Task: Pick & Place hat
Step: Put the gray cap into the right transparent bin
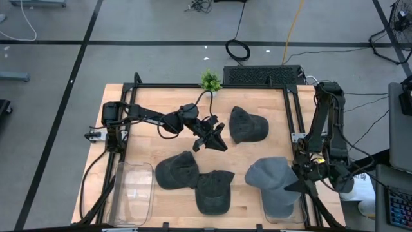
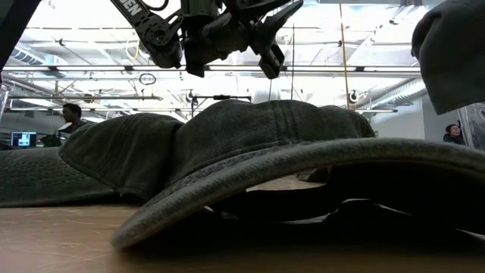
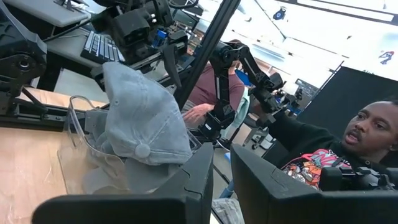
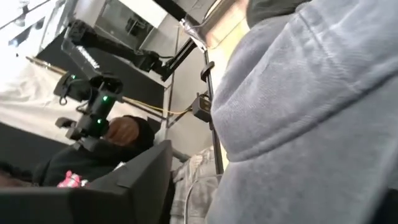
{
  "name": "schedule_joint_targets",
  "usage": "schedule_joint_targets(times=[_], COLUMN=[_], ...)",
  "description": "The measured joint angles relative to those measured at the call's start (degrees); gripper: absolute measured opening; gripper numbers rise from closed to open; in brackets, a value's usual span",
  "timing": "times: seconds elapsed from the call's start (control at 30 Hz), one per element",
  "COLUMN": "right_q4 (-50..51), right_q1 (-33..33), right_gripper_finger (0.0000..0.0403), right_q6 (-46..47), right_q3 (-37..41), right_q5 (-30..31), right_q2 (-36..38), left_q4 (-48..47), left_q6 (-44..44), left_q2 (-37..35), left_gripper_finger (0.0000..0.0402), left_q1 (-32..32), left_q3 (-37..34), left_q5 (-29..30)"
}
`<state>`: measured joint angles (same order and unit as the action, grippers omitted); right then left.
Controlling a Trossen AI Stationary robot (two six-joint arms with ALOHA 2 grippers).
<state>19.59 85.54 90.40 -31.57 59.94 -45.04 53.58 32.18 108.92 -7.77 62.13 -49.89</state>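
The light grey cap (image 1: 273, 183) lies at the right near corner of the wooden table (image 1: 167, 103), its crown tipped sideways and its button facing left, resting over the rim of a clear plastic bin (image 1: 283, 216) so that part of it hangs into the bin. Its fabric is soft and lightly creased.

Three dark grey caps lie on the same table. One dark cap (image 1: 246, 124) sits alone toward the table's far side, brim pointing right. Another dark cap (image 1: 175, 170) lies nearer the table's front edge, left of centre. The third dark cap (image 1: 214, 191) lies just beside it, overlapping it, closest to the front edge.
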Motion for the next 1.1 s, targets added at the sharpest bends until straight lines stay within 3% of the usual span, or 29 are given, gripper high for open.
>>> schedule_joint_targets(times=[0.17, 0.33, 0.7, 0.9, 1.1], right_q4=[0.11, 1.36, 25.99, 32.01, 32.45], right_q1=[-0.06, 0.04, 0.04, 0.07, 0.04], right_gripper_finger=[0.0293, 0.0298, 0.0279, 0.0279, 0.0279], right_q6=[4.77, 7.18, 34.55, 35.46, 32.36], right_q3=[0.72, 0.72, 0.76, -0.83, -5.49], right_q5=[-3.5, -8.96, -24.08, -26.96, -24.99], right_q2=[1.49, 5.01, 12.14, 13.26, 13.27], left_q4=[-0.02, -0.01, -0.02, -0.02, -0.02], left_q6=[-0.35, -0.39, -0.46, -0.52, -0.9], left_q2=[0.0, 0.0, 0.0, 0.0, 0.0], left_gripper_finger=[0.0062, 0.0062, 0.0062, 0.0062, 0.0062], left_q1=[0.0, 0.0, 0.0, 0.0, 0.0], left_q3=[0.0, 0.0, 0.0, 0.0, 0.0], left_q5=[0.0, 0.04, 0.07, 0.21, 0.46])
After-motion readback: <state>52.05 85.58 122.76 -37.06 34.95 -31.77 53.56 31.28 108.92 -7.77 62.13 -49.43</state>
